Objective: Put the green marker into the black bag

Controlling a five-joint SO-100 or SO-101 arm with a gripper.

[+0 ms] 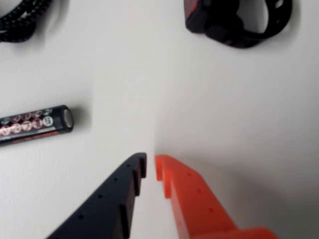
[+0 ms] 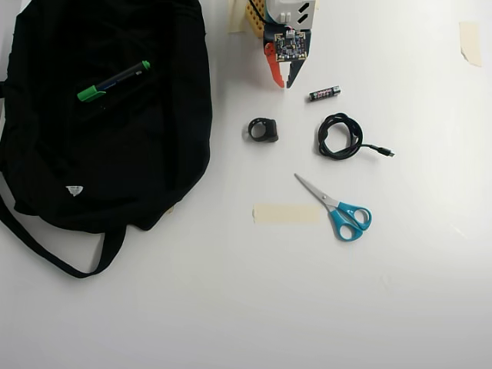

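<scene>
The green marker (image 2: 114, 81) lies slantwise on top of the black bag (image 2: 92, 161) at the overhead view's left. The hand (image 1: 150, 167) hangs empty over the white bench (image 2: 231, 307), its 2 fingers nearly closed, near a battery (image 2: 324, 94).

Close wrist view, overhead view above

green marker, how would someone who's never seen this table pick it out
In the overhead view, find the black bag at left, the largest thing there. The green marker lies slanted on its upper part. Dark barrel, bright green cap; nothing else rests on the bag.
</scene>
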